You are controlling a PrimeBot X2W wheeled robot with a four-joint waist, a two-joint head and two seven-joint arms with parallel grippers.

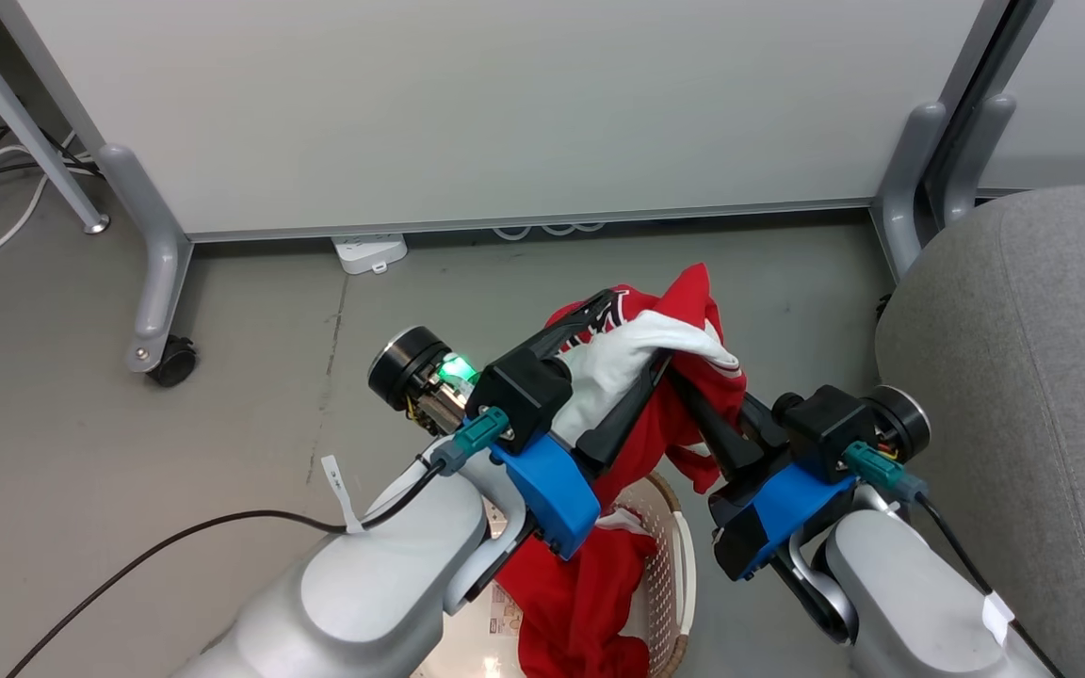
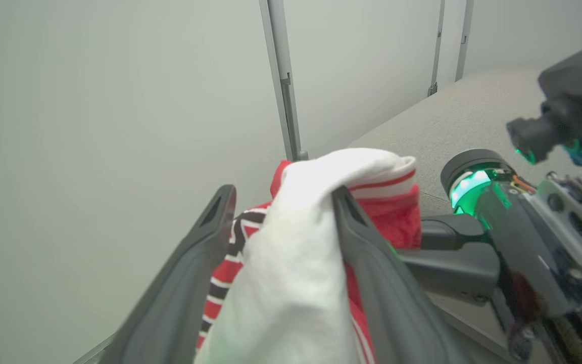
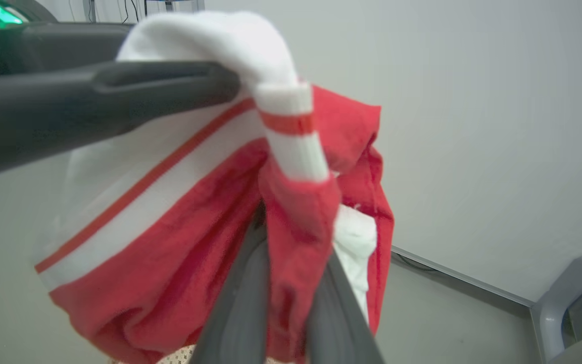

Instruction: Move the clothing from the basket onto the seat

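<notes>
The left tool [image 1: 638, 330] stood with its two dark fingers [image 2: 185, 283] well apart, gripping nothing. A white panel of the jersey [image 1: 698, 297] lay draped between them and over the inner one, so that side was propped, not pinched. The jersey hung bunched in the air above the basket [image 1: 663, 589], and red cloth trailed down into the basket. Whether that was the jersey's tail or a second garment could not be told. To the right, the right tool [image 3: 296, 242] was clamped together on a thick fold of red fabric near the white-and-red cuff and appeared to carry the load. Further right lay the seat [image 1: 1023, 358], with no clothing on the part in view. The cloth looked light, limp and not fragile, likely to sag, swing and snag on the basket rim. A pinch on a gathered fold or hem seemed the surest hold, raised high enough for the trailing end to clear.
</notes>
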